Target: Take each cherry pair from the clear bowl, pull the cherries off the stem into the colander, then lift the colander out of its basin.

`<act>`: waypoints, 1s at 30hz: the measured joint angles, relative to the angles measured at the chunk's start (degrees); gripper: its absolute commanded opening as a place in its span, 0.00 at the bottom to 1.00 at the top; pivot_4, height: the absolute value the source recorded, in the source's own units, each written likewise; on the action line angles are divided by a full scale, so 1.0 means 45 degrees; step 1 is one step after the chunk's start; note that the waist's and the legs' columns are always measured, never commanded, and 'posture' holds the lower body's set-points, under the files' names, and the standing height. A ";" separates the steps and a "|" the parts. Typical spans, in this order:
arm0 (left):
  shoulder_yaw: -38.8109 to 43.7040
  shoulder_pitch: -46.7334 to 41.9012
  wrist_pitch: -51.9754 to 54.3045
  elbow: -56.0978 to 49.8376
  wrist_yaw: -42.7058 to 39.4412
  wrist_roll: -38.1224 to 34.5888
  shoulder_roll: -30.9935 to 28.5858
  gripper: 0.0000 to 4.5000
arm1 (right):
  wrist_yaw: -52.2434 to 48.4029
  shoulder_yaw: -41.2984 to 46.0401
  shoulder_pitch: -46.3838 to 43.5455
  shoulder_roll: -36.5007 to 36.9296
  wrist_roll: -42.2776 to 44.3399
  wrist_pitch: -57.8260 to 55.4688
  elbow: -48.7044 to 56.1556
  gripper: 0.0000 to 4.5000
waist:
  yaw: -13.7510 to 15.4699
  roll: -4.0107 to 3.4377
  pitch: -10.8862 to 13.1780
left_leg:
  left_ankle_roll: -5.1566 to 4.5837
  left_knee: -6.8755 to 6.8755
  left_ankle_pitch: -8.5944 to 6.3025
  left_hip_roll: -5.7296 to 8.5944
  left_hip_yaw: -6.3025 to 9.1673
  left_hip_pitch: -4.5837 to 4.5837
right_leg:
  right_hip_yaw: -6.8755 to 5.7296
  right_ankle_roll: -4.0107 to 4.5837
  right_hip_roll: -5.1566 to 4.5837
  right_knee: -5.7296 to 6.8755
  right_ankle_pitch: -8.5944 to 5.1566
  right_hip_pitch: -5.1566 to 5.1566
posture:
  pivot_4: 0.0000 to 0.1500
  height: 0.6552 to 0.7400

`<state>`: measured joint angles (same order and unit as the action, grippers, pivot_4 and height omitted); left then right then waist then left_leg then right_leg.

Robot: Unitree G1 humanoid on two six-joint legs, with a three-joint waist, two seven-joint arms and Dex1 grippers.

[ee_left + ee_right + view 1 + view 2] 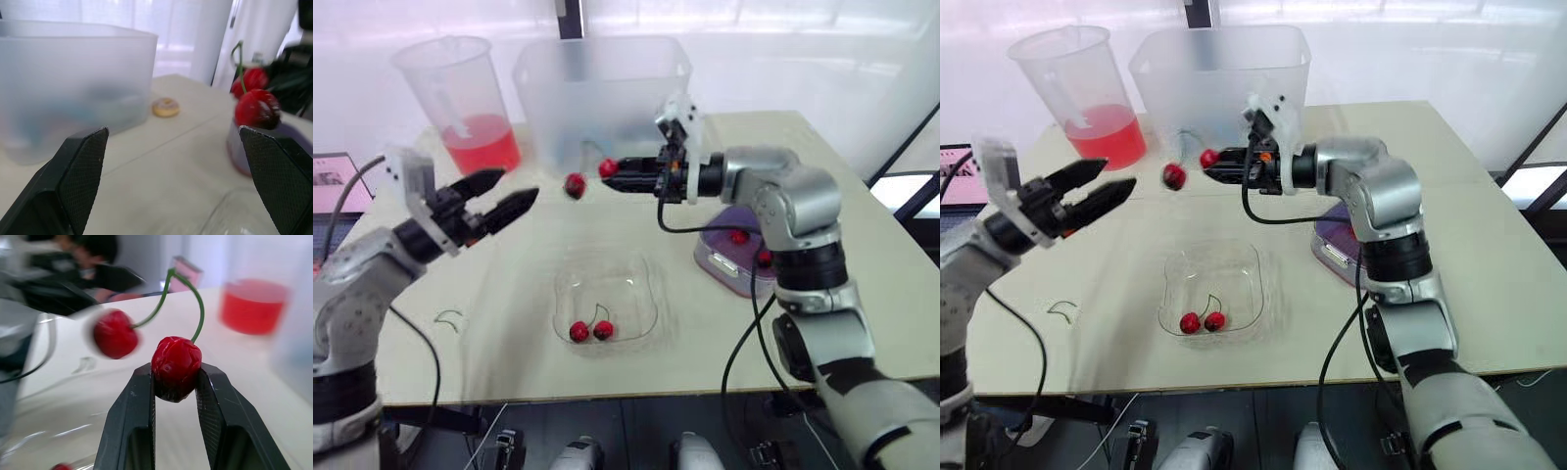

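Cherry pair point(176, 363) is hanging in the air between the grippers: right gripper point(615, 176) is pinching one cherry, left gripper point(519, 186) is gaping wide, empty. Light, soft, probably slippery, it is needing a gentle hold on the dangling cherry point(115, 333).

Cherry pair point(575, 185) aloft, another point(578, 332) in bowl point(656, 294)

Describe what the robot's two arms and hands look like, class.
The left arm and right arm are rounded silver-grey shells with black joints, each trailed by a black cable. White brackets sit at the wrists. The left hand and right hand each have two tapered black fingers with finely textured pads.
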<state>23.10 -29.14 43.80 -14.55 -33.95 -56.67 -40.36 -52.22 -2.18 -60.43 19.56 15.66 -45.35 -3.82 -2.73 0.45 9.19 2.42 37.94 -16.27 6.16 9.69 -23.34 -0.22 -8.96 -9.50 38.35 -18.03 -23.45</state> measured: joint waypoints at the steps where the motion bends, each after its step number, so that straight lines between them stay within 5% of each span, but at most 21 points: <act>1: 0.0077 -0.0420 0.0257 0.0168 0.0191 -0.0510 0.0158 1.00 | 0.0449 0.0004 0.0326 -0.0131 -0.0230 0.0442 0.0098 0.24 | -0.0007 0.0000 0.0000 | -0.0001 0.0016 0.0000 0.0005 -0.0002 -0.0007 | 0.0001 0.0000 -0.0006 0.0018 0.0000 -0.0009 | 1.00 1.00; 8: -0.0715 -0.2666 0.0968 0.1248 0.0976 -0.1033 0.0795 1.00 | 0.2651 -0.1642 0.3342 -0.0257 -0.2162 0.3485 0.2079 0.24 | -0.0256 0.0008 -0.0004 | -0.0003 0.0020 -0.0002 0.0004 -0.0006 -0.0009 | 0.0003 -0.0002 0.0000 0.0021 0.0001 -0.0010 | 1.00 1.00; 25: -0.2377 -0.3082 0.1033 0.2042 0.2229 0.0321 0.3014 1.00 | 0.4321 -0.2656 0.3689 -0.0452 -0.3629 0.4564 0.2727 0.24 | -0.0270 0.0008 -0.0005 | -0.0003 0.0022 -0.0002 0.0005 -0.0006 -0.0007 | 0.0004 -0.0002 0.0006 0.0018 0.0001 -0.0005 | 1.00 1.00; 30: -0.2450 -0.3082 0.1028 0.2080 0.2009 0.0552 0.3051 0.47 | 0.4474 -0.2680 0.3724 -0.0669 -0.3684 0.4315 0.2919 0.23 | -0.0264 0.0008 -0.0005 | -0.0003 0.0021 -0.0002 0.0006 -0.0004 -0.0008 | 0.0004 -0.0002 0.0006 0.0018 0.0001 -0.0005 | 1.00 1.00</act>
<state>12.07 -43.00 48.43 -5.19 -24.91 -54.18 -26.63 -32.09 -14.24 -43.67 16.55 -0.92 -25.93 9.32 -3.91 0.49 9.17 2.41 38.04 -16.28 6.18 9.67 -23.37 -0.21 -8.97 -9.48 38.43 -18.03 -23.47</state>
